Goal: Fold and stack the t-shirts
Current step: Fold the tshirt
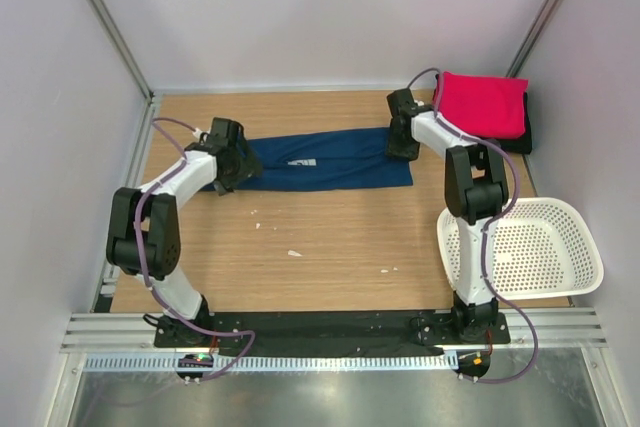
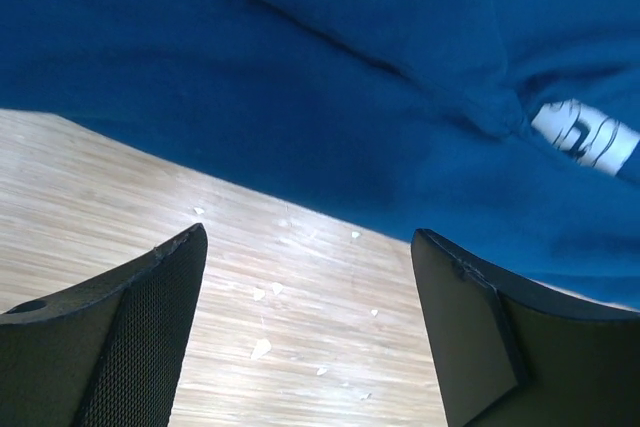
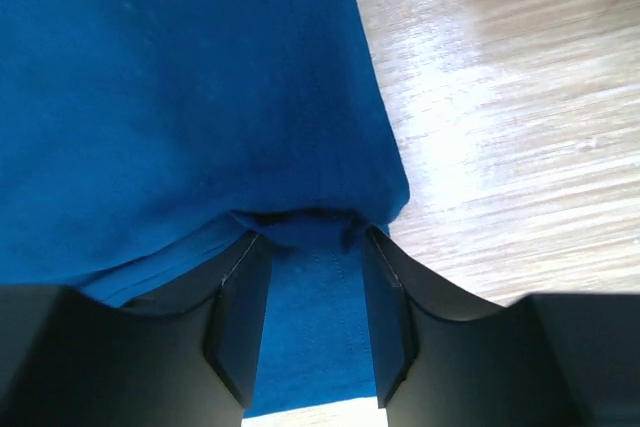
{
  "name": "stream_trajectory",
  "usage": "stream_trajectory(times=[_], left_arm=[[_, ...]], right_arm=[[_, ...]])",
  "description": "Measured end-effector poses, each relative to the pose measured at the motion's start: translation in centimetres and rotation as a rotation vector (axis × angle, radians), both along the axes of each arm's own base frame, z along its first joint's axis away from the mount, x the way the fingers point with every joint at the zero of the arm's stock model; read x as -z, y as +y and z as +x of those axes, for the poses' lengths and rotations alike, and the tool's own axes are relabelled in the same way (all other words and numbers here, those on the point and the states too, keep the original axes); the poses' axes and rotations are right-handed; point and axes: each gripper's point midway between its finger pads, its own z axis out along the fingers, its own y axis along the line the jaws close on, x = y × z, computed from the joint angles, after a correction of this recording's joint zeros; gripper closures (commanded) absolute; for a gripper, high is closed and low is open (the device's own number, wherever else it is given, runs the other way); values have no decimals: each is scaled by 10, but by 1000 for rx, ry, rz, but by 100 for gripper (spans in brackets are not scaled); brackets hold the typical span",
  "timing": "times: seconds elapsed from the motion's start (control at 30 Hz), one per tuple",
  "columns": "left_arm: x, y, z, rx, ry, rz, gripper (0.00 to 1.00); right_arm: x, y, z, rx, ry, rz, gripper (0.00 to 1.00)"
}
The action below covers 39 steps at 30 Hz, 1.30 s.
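Two pincers attend the navy t-shirt [image 1: 320, 162], lying as a strip near the counter's [image 1: 330, 237] far edge. The left pincer [image 2: 305, 237] is wide, just beside the left end. The right pincer [image 3: 310, 237] is narrow and astride the right hem; grip cannot be told.

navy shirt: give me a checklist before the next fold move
1. The navy shirt lies flat in a long strip: ok.
2. The left gripper is open: ok.
3. Cloth inside the left gripper: not ok, only bare table there; the shirt's edge lies just beyond.
4. The right gripper is at the shirt's right end, cloth bunched at its tips: ok.
5. The right gripper's hold is firm: cannot tell.
6. The pink shirt lies on the black shirt in the far right corner, apart from the navy shirt: ok.
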Motion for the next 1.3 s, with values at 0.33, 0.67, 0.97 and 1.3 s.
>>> stream_trajectory(times=[0.33,0.67,0.97,1.3], left_arm=[[-10,35,18,-172,-38,-23,16],[-19,39,45,-226,-85,-67,19],[-46,20,77,-203,-162,-133,20],[-9,-9,96,-228,-106,-168,21]], right_arm=[[6,-12,-47,-2,63,-20,48],[7,-17,-106,-35,187,-31,48],[-4,24,-186,-259,369,-89,34],[-111,81,-122,-499,-9,100,13]])
